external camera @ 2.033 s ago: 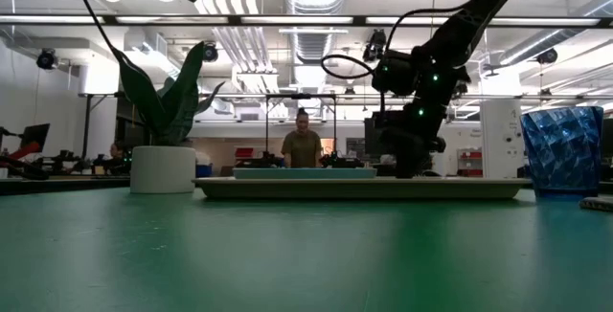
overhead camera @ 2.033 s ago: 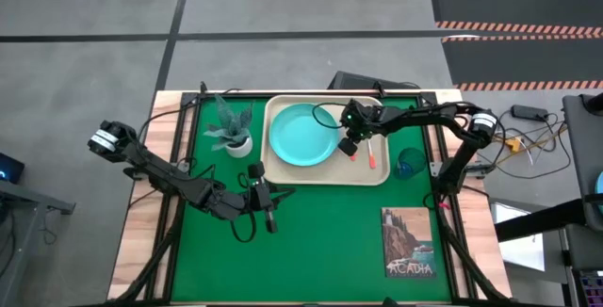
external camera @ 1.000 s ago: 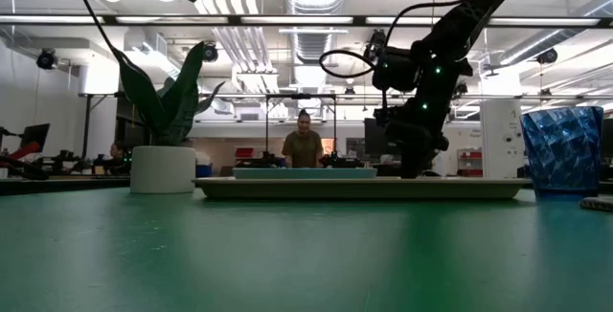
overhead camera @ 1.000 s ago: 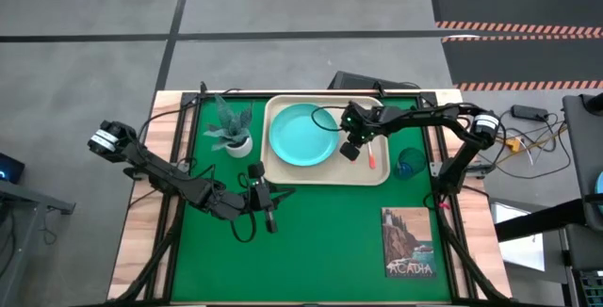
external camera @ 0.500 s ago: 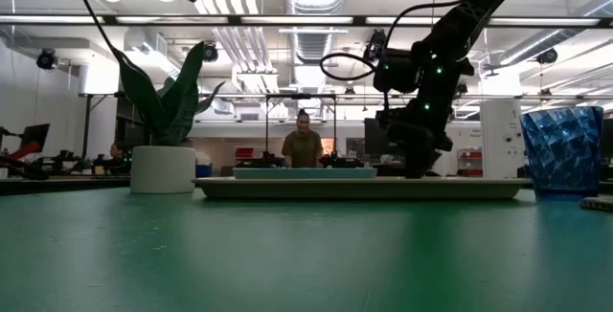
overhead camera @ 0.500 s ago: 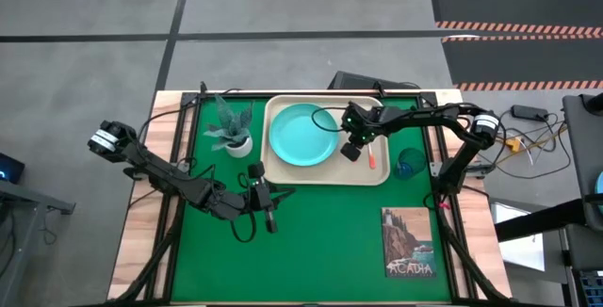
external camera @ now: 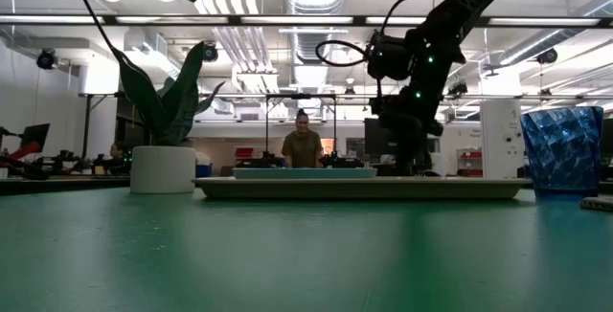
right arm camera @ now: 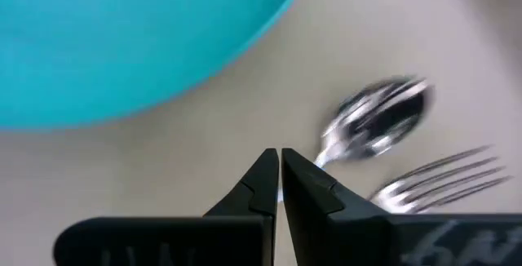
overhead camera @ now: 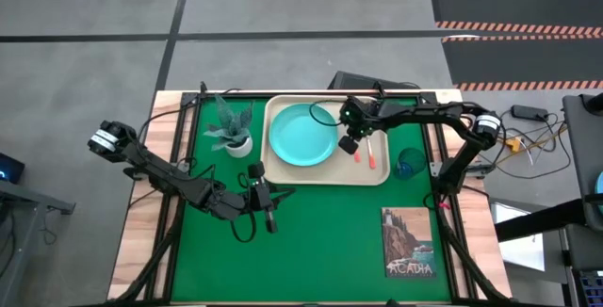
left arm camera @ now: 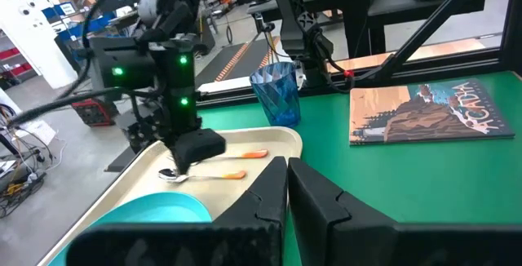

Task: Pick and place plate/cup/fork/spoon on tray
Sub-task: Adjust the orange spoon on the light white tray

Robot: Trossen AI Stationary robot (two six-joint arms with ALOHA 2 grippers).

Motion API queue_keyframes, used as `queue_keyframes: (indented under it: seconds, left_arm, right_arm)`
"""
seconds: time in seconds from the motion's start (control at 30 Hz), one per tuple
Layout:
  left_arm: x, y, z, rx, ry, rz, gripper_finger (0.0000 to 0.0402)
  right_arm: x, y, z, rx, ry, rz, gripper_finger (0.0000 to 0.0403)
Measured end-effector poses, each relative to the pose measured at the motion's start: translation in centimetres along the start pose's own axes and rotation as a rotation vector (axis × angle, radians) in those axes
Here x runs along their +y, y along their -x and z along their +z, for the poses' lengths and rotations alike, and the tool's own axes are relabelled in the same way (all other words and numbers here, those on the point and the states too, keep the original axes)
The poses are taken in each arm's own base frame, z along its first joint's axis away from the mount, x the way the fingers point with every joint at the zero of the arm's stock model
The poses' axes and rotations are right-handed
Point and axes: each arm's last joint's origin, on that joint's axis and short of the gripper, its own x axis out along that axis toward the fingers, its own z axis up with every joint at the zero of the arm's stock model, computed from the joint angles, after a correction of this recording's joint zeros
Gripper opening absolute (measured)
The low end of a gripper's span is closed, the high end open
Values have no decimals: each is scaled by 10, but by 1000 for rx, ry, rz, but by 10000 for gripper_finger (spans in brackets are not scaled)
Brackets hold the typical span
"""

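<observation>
The beige tray (overhead camera: 363,171) lies at the table's far middle. On it rest the turquoise plate (overhead camera: 302,136), the spoon (right arm camera: 383,119) and the fork (right arm camera: 440,176), the two lying side by side with their orange-red handles (overhead camera: 373,159) on the tray's right part. My right gripper (overhead camera: 348,144) is shut and hangs just above the spoon's neck, pointing down. The blue cup (overhead camera: 411,163) stands on the green mat just right of the tray. My left gripper (overhead camera: 271,218) is shut and waits above the mat, nearer than the tray.
A potted plant (overhead camera: 231,130) stands left of the tray. A picture book (overhead camera: 409,243) lies at the near right. The green mat's near middle and near left are free. A person (external camera: 304,146) stands in the room far behind the table.
My right gripper has risen a little above the tray and drifted slightly toward the plate, staying shut. The spoon and fork have kept their places on the tray.
</observation>
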Motion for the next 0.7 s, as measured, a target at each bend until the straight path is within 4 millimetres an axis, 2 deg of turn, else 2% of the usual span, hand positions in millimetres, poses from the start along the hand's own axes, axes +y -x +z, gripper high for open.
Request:
queue_keyframes:
  seconds: [0.17,0.37,0.7]
  left_arm:
    - [0,0,0,0,0,0,0]
    - [0,0,0,0,-1,0,0]
    - [0,0,0,0,-1,0,0]
  right_arm:
    - [-11,2,8,-32,18,-91,11]
    - [-26,-8,2,-4,-11,-110,11]
    - [-27,-19,2,-2,-7,-112,11]
